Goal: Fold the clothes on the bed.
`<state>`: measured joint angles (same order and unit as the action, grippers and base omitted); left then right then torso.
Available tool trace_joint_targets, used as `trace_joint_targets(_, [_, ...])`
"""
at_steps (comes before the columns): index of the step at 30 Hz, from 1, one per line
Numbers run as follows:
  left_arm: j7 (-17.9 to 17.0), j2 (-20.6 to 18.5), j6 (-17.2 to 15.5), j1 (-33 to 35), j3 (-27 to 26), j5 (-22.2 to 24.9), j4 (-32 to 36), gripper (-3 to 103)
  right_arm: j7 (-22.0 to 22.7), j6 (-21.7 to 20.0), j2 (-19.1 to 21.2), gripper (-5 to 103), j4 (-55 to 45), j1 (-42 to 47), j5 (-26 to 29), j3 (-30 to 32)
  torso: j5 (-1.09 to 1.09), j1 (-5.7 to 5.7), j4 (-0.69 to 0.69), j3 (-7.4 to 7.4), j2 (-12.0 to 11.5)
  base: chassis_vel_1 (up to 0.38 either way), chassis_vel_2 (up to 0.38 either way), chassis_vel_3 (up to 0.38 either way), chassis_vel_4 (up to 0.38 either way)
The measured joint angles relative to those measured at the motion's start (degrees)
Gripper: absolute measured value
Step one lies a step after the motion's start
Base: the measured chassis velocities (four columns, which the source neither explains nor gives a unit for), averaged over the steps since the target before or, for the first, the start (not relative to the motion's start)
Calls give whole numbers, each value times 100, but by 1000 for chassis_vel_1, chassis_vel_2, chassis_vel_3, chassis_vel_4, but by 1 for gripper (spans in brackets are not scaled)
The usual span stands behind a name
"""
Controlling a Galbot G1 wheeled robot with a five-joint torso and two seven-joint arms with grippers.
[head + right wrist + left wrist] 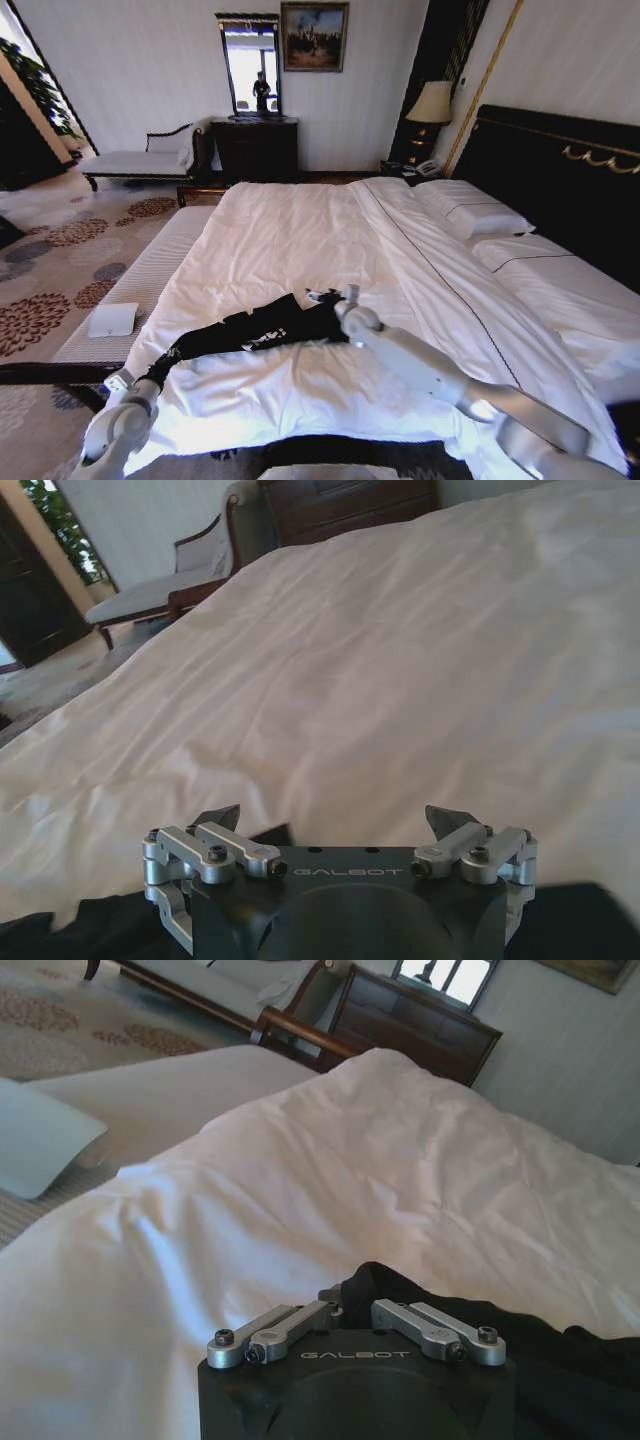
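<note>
Spreading wide over bed [300, 240], right gripper [340, 825]; left gripper [355, 1312] seemingly pinches clothes [250, 330].

Daylight from upper left, window [250, 60] blown out, white bed [300, 230] glaring mid-frame. Headboard [560, 180] at right falls dark, detail lost. Head view bends at edges; wrist views soft, washed out.

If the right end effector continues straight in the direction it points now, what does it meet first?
Probably the white duvet of the large bed: the open right end effector sits above the black cotton T-shirt and faces across bare bedding. Depth is uncertain.
</note>
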<state>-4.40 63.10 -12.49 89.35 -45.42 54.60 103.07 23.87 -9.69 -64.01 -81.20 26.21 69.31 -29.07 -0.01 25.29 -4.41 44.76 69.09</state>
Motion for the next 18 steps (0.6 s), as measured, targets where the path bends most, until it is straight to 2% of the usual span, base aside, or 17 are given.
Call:
trace_joint_targets(6, [88, 27, 97, 31, 3, -272, 104, 0, -129, -98, -389, 100, 389, -289, 51, -118, 1, 0, 0, 0, -1, 0, 0, 0, 0])
trace_joint_targets(9, [81, 92, 104, -5, 45, -350, 154, 0, 146, -445, -576, 100, 501, -462, 299, -115, 0, -1, 1, 0, 0, 0, 0, 0, 0])
trace_joint_targets(10, [81, 92, 104, -5, 45, -350, 154, 0, 146, -445, -576, 100, 501, -462, 299, -115, 0, -1, 1, 0, 0, 0, 0, 0, 0])
trace_joint_targets(11, [64, 101, 103, -26, 58, -359, 158, 0, 400, -683, -641, 100, 519, -534, 449, -93, 0, -1, 0, 0, 0, 0, 0, 0, 0])
trace_joint_targets(13, [52, 101, 104, -42, 67, -371, 158, 0, 574, -905, -668, 100, 529, -585, 545, -59, 0, -1, 0, 0, 0, 0, 0, 0, 0])
trace_joint_targets(18, [38, 112, 103, -28, 64, -381, 161, 0, 801, -1191, -661, 100, 542, -609, 592, -34, 1, -1, -1, 0, 0, 0, 0, 0, 0])
